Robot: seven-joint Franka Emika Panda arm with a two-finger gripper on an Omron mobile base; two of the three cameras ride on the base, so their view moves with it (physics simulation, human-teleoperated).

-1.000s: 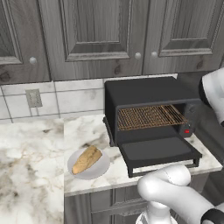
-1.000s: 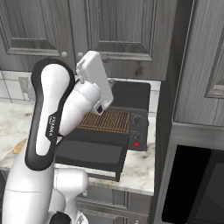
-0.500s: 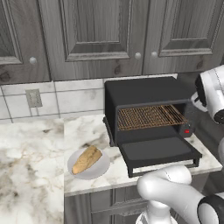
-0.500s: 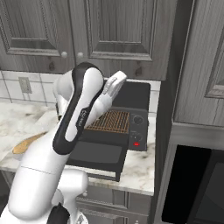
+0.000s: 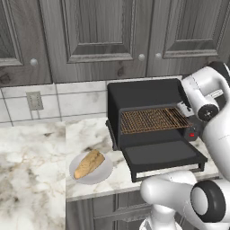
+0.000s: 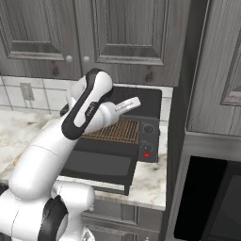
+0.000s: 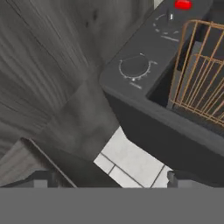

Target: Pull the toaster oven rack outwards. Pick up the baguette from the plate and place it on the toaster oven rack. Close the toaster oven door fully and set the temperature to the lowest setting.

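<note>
toaster oven [image 5: 148, 96]: black box on the marble counter [image 5: 31, 157], back against the tiled wall, control panel on its right side.
toaster oven door [image 5: 164, 155]: dropped fully down, lying flat in front of the cavity, bar handle at its front edge.
toaster oven rack [image 5: 152, 120]: copper wire grid, level in the cavity, its front edge at about the mouth; nothing lies on it. In the hand view its wires [image 7: 203, 74] show at the upper right.
controls: two round knobs, one [image 7: 134, 66] nearer the camera, another [image 7: 164, 22] beyond it, then a red button [image 7: 183, 5]; in the right base view the knobs [image 6: 148, 129] sit above the red button [image 6: 147, 154].
baguette [image 5: 89, 164]: golden piece lying on the plate, left of the oven and well apart from the arm.
plate [image 5: 104, 173]: small white dish on the counter, near the front edge, just beside the oven's lower left corner.
gripper [image 6: 133, 102]: up beside the oven's upper right, above the control panel, touching nothing; fingers spread wide, nothing between them. In the hand view the two dark fingertips [image 7: 37, 180] stand far apart at the bottom.
arm [image 6: 87, 110]: bent at the elbow in front of the oven's upper left in the right base view.
surroundings: grey wood cabinets [image 5: 103, 36] above, a wall outlet [image 5: 34, 100] on the tiles to the left.
</note>
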